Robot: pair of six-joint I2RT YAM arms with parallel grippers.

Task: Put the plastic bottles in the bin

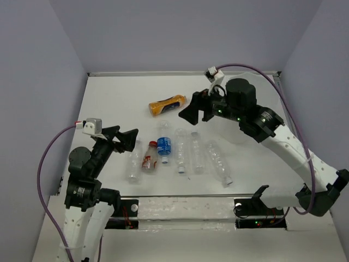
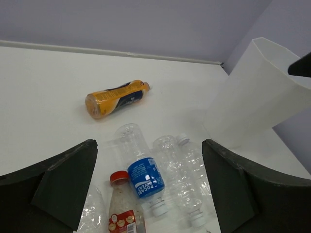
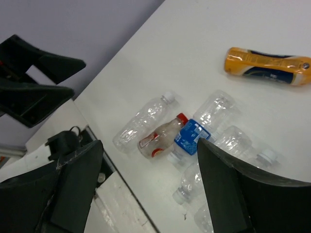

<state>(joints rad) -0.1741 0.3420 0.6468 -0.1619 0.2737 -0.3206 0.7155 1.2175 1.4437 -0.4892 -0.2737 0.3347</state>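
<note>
On worktop [image 1: 120, 98], near the arms: six bottles [image 1: 180, 153] lying side by side. Farther back, apart: orange bottle [image 1: 167, 105] on its side. At right: bin [image 2: 257, 92], upright. Left claw [image 1: 126, 135] above row's left end, gaping wide, grips nothing. Right claw [image 1: 190, 108] beside orange bottle, open, empty.

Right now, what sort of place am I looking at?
Probably a robotics lab test cell: a left arm and right arm bolted at the edge of a white table, plain walls boxing it in, and bottles laid out near a bin.
</note>
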